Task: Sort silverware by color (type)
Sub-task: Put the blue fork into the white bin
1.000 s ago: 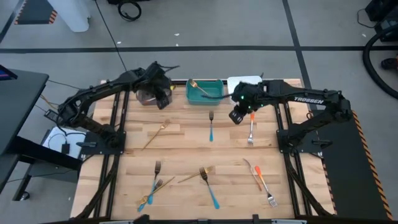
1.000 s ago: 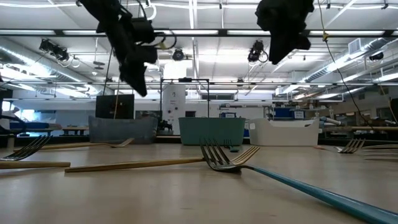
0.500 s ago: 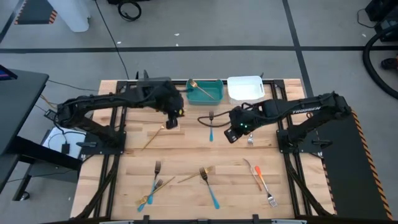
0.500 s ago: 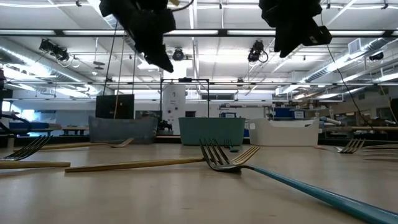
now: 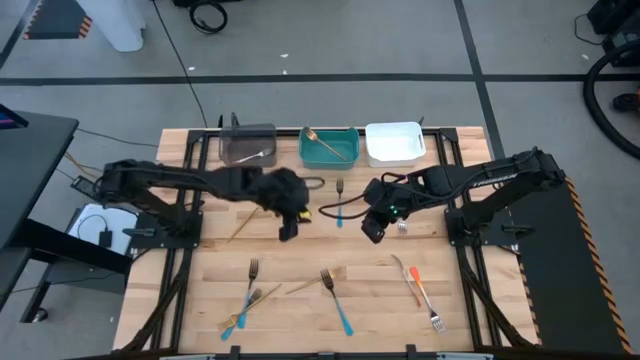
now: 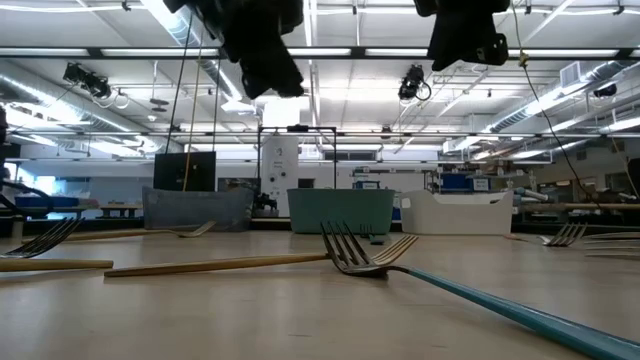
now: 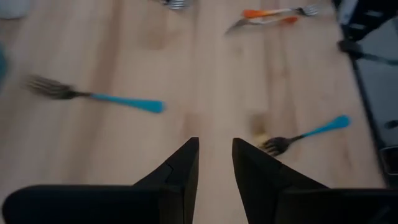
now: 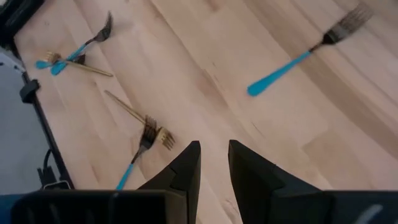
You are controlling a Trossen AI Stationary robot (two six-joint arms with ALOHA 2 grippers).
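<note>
Both arms swing in toward mid-table, left gripper (image 5: 288,228) travelling farthest.
Right gripper (image 5: 372,230) hovers beside it; both sets of fingers narrowly parted, holding nothing. Blue-handled fork (image 5: 339,203) lies between them, gold fork (image 5: 322,143) in teal bin (image 5: 304,149).

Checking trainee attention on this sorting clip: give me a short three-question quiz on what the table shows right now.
1. True or false: the teal rectangular plastic bin holds a thin all-gold fork.
2. Which is nearer the orange-handled silver forks: A) the left gripper, or B) the right gripper?
3. How many rectangular bins stand along the table's far edge?

Key: 1 true. 2 B. 3 three: the grey bin, the teal one and the white bin.
</note>
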